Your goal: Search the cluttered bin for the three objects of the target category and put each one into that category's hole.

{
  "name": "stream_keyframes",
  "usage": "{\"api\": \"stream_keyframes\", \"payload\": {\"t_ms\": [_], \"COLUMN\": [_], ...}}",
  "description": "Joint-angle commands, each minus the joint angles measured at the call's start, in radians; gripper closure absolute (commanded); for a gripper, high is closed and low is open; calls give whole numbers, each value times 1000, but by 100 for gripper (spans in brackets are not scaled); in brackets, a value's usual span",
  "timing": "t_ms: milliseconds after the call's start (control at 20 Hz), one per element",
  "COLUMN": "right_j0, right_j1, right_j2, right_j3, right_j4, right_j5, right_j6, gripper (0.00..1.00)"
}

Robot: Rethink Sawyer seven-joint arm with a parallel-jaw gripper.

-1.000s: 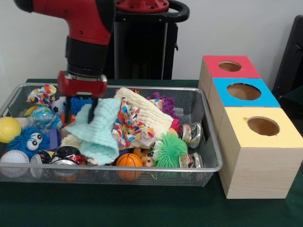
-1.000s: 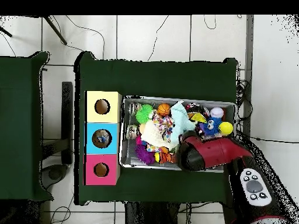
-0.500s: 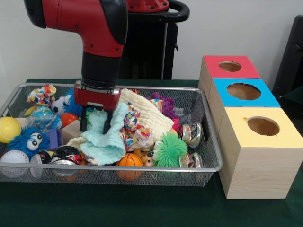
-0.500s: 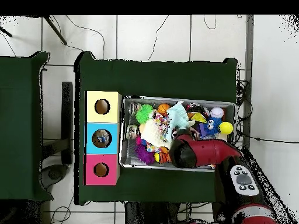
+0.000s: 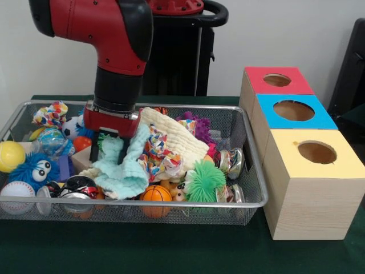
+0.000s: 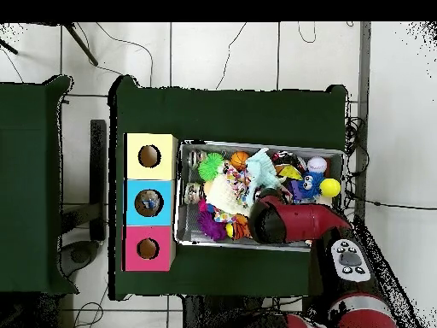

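Observation:
My gripper hangs low inside the wire bin, at its left middle. It is open over a bunched mint green cloth, which droops down to the toys below. Beside it lie a cream cloth and a colourful patterned cloth. To the right of the bin stand three boxes with holes: yellow, blue and red. In the overhead view the red arm hides the gripper, and the mint cloth shows past it.
The bin is packed with toys: a green spiky ball, an orange basketball, a baseball, a blue fuzzy toy, a yellow ball and shiny cans. The box row sits against the bin's end.
The gripper has moved a little right along the bin and come down to the mint cloth. In the last half second it shifted slightly back left and down.

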Motion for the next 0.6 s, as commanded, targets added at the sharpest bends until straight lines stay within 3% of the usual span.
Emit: {"api": "stream_keyframes", "payload": {"t_ms": [50, 400, 500, 600], "right_j0": [-84, -199, -229, -283], "right_j1": [-64, -346, -385, -371], "right_j2": [59, 158, 200, 290], "right_j3": [164, 228, 226, 207], "right_j4": [42, 106, 81, 3], "right_j5": [110, 467, 518, 534], "right_j6": [67, -217, -319, -487], "gripper": [0, 0, 0, 0]}}
